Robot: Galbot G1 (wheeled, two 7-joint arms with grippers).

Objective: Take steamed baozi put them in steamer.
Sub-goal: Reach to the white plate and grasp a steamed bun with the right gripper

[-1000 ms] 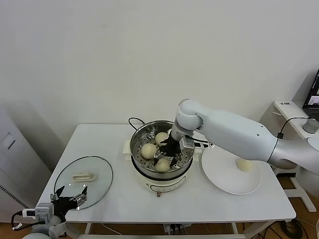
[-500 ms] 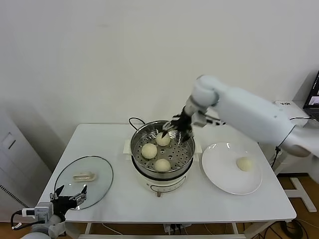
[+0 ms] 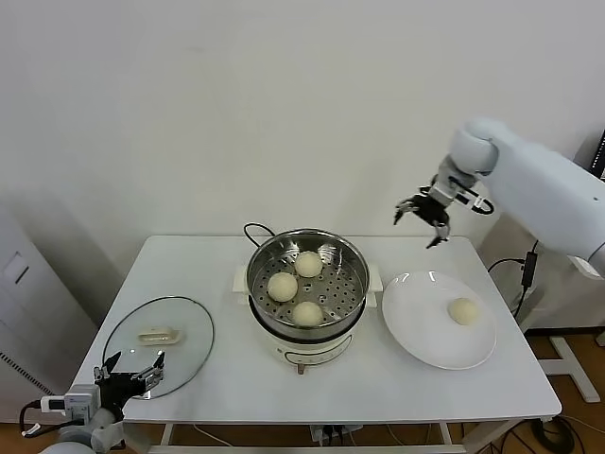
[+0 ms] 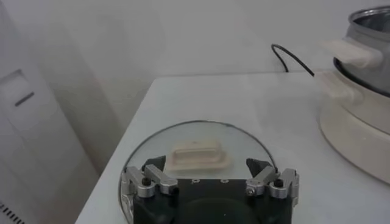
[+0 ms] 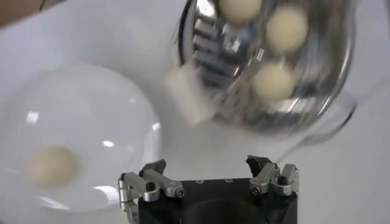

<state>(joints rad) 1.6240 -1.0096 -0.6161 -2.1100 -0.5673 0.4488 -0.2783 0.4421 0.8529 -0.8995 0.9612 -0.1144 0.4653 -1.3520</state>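
Baozi number three now sits in the steamer (image 3: 307, 282); the right gripper (image 3: 423, 210) has lifted away, released and empty. One baozi (image 3: 462, 310) waits below it on the plate (image 3: 425, 331), fetched next, likely. Left gripper (image 3: 132, 371) idles open by the lid (image 3: 158, 333).

no readable text, label or number anywhere (steamer (image 3: 307, 284) included)
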